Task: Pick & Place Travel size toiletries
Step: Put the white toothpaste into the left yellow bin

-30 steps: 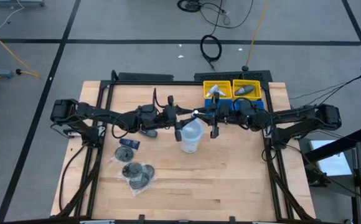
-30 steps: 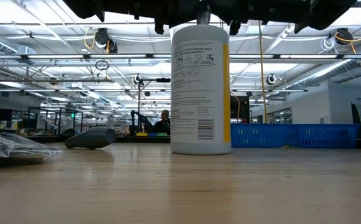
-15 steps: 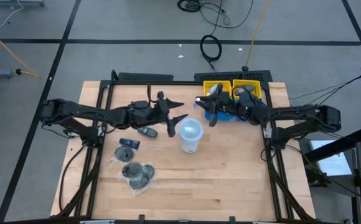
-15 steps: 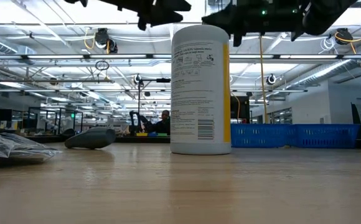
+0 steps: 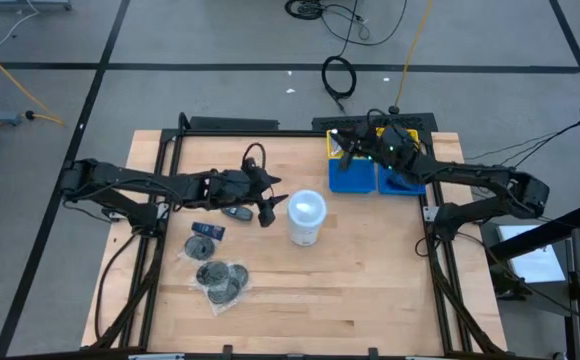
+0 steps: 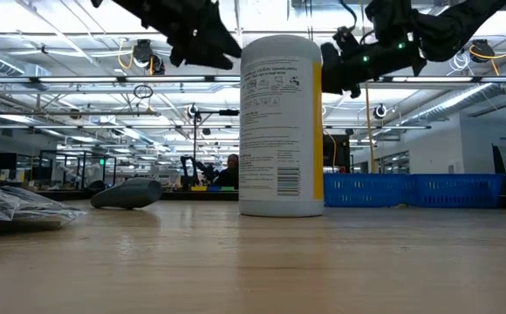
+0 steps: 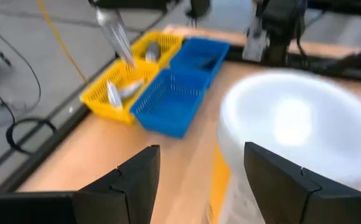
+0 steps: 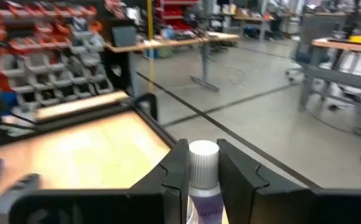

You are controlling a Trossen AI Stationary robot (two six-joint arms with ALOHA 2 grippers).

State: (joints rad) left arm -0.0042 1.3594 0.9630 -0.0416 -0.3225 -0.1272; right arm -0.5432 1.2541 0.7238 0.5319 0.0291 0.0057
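Note:
My right gripper is over the yellow bins at the table's far right, shut on a small white-capped tube. In the left wrist view the tube hangs above a yellow bin. My left gripper hovers open just left of the white tub, and the tub's pale lid shows beyond its right finger. A dark grey mini bottle, a dark blue item and clear-wrapped discs lie flat on the table's left half. My right gripper pinches the tube's white cap between its two fingers. The purple body hangs out below the fingertips. The tube is lifted clear, its free end pointing down over the yellow bin.
Blue bins sit just on the near side of the yellow ones, which hold grey items. The tall tub stands upright mid-table between the arms. Bare wood lies near and right of it. A person shows far off in the room.
The two grippers, close together above the tub a second ago, have parted. My right gripper carried the tube toward the far right, over the yellow bins. My left gripper drew back to the left, then dropped toward the near side beside the tub.

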